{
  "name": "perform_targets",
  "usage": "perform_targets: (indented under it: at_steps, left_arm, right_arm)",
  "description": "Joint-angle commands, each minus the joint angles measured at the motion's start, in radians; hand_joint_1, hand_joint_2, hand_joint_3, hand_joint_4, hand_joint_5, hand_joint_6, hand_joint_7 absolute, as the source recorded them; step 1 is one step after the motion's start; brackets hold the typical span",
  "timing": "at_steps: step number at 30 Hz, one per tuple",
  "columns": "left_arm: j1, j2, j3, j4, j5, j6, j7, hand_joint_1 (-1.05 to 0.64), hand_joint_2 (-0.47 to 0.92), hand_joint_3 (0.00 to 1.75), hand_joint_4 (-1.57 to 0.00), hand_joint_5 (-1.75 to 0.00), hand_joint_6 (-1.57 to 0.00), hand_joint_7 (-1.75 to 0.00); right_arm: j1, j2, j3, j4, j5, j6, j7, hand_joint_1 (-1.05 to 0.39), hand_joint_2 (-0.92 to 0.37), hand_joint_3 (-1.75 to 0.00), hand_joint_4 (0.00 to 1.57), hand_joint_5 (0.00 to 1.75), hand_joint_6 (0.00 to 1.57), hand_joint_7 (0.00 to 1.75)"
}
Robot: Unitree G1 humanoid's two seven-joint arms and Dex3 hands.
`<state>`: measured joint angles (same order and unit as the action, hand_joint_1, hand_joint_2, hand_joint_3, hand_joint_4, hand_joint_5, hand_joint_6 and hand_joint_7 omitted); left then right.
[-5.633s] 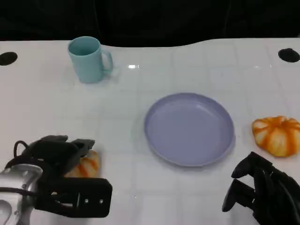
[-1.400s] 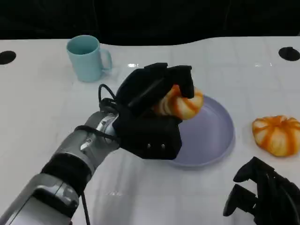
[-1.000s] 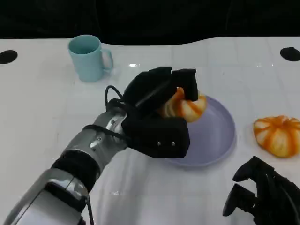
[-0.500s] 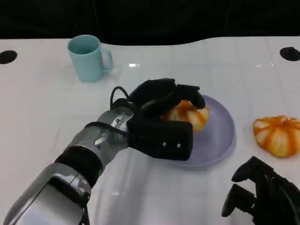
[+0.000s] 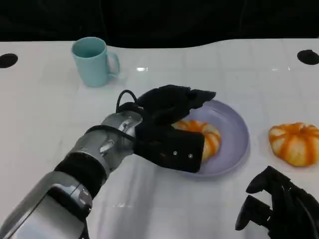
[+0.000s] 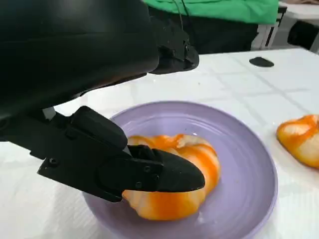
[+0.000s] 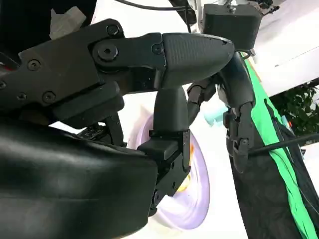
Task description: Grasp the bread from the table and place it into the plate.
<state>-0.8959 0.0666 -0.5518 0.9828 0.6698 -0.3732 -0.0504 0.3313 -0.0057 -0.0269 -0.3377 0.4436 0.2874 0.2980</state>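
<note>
One bread roll [image 5: 203, 141] lying on the lavender plate [image 5: 234, 130] in the head view, orange-striped and ring-shaped, toward the plate's left half. Left hand [image 5: 169, 125] over it with fingers spread above and past the roll, apparently loosened — no firm clamp visible. A second roll [image 5: 294, 143] well apart on the white counter [image 5: 50, 114] to the right of the plate; teal mug [image 5: 93, 62] far back on the left. Right hand [image 5: 276, 209] low at the near edge, fingers curled in, holding nothing.

From the left wrist view, bread roll [image 6: 174, 177] resting on the plate [image 6: 249, 164] floor, one black finger [image 6: 149, 172] lying against its near flank, the rest raised clear. Glossy, puffed surface — probably light and soft, easily dented, perhaps a little slick; best taken across its broad sides with gentle pressure rather than by the crown.

From the right wrist view, right hand's fingers [image 7: 169, 55] bent inward and empty, plate [image 7: 197, 189] a blurred lilac patch beyond.
</note>
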Motion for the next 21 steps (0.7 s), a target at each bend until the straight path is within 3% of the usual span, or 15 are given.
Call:
perform_targets:
  at_steps: [1, 15, 21]
  left_arm:
    - [-0.007, 0.033, 0.012, -0.031, -0.022, -0.007, -0.044, -0.96, 0.92, 0.44, 0.0, 0.0, -0.05, -0.01]
    - [0.096, 0.084, 0.113, -0.135, -0.179, -0.085, -0.126, -0.92, 0.92, 0.39, -0.03, -0.02, -0.06, -0.02]
    - [0.211, 0.075, 0.219, -0.236, -0.365, -0.133, -0.191, -0.86, 0.92, 0.33, -0.13, -0.08, -0.11, -0.04]
  right_arm:
    - [0.005, -0.008, -0.004, -0.005, 0.002, -0.011, -0.001, -0.53, -0.92, -0.41, 0.63, 1.75, 0.44, 1.65]
    - [0.005, -0.012, -0.007, -0.007, 0.008, -0.004, 0.003, -0.52, -0.92, -0.43, 0.63, 1.75, 0.44, 1.64]
    - [0.009, -0.011, -0.003, -0.016, 0.003, -0.004, -0.002, -0.52, -0.92, -0.42, 0.63, 1.75, 0.44, 1.65]
